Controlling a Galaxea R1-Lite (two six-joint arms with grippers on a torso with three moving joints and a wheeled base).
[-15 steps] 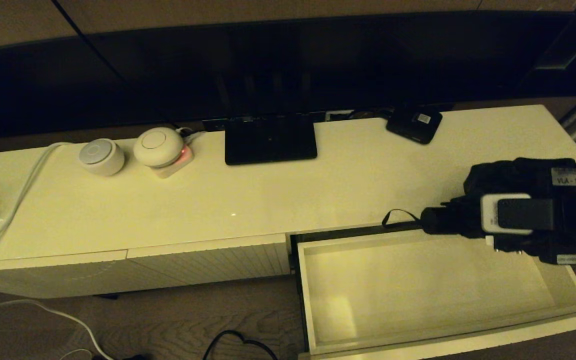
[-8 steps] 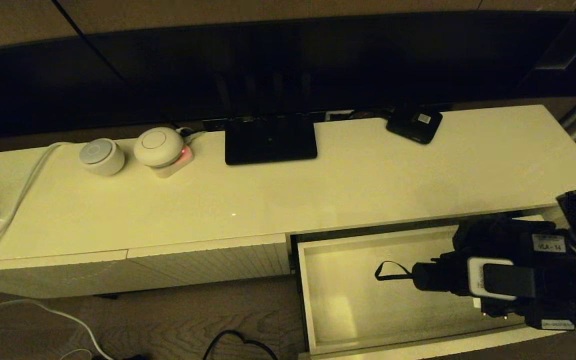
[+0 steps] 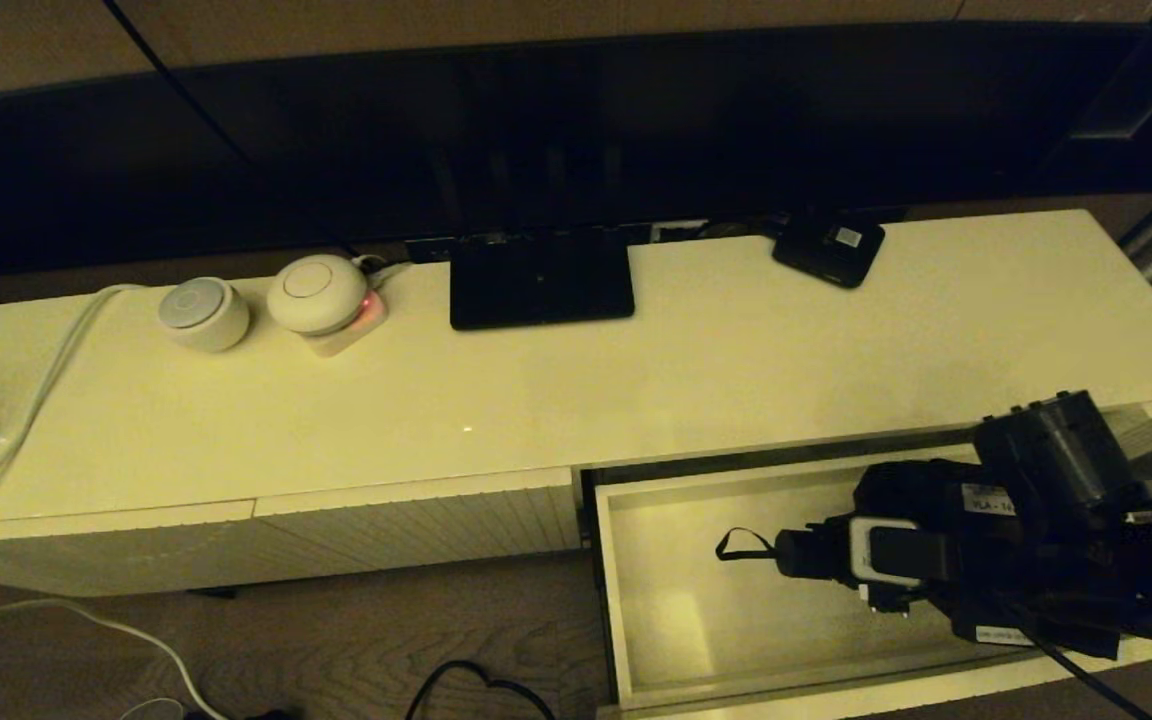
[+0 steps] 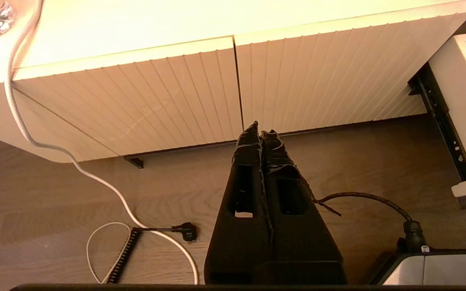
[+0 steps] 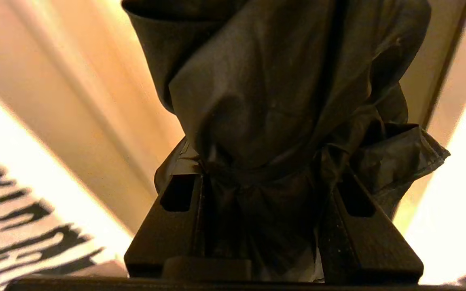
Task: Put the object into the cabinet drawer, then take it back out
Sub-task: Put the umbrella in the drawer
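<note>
Over the last second we carried the umbrella (image 3: 896, 545) with our right gripper (image 3: 946, 560) from the right middle of the head view, where it hung over the cabinet top's front edge, down to the lower right, inside the open drawer (image 3: 696, 640). The handle and wrist loop (image 3: 741, 545) have slid leftward in the frame. The right arm now reaches in lower and more steeply, its wrist tipped differently.

Black umbrella (image 3: 921, 520) lies level over the open drawer (image 3: 696, 600), handle and wrist loop pointing left. Drawer's pulled out, pale inside.
</note>
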